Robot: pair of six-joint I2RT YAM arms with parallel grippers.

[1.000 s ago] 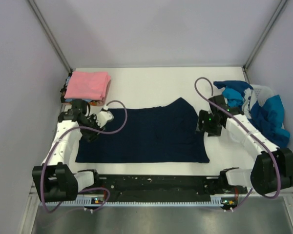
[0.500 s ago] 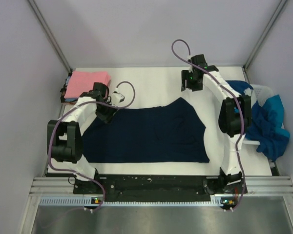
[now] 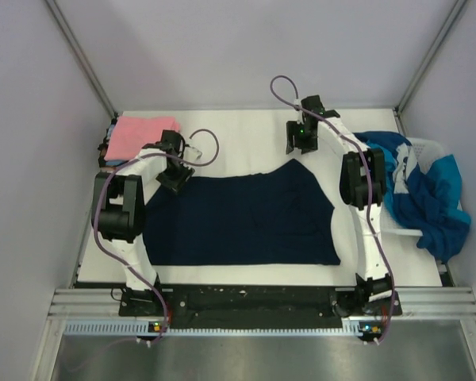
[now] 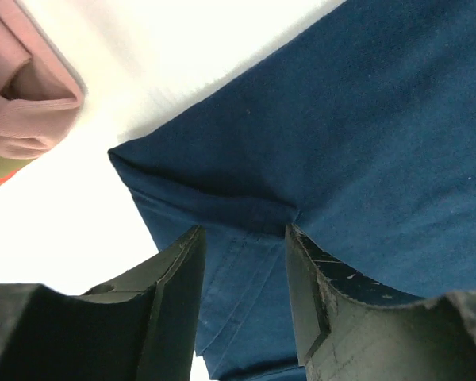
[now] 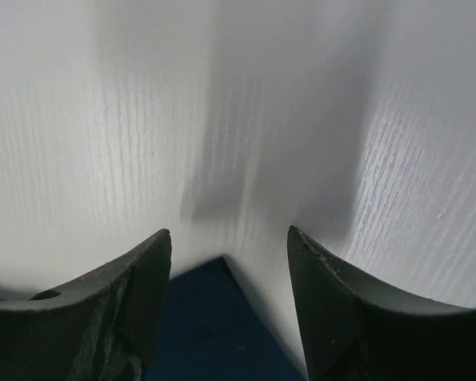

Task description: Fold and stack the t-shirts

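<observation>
Spread left end effector (image 4: 242,238) and right end effector (image 5: 228,234) hover at far corners of dark navy cloth t-shirt (image 3: 246,218); evenly matched pinches look advisable.

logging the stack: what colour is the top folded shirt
Pink; the folded shirt shows best in top external.

You will find no legible text, label, brand, number or sign in any view, including on the navy shirt (image 3: 238,218).

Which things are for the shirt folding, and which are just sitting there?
For the job:
navy t-shirt, spread flat
pink t-shirt, folded, far left
blue and teal t-shirts, heaped at right

Just there:
white basket, that heap draped over it
</observation>
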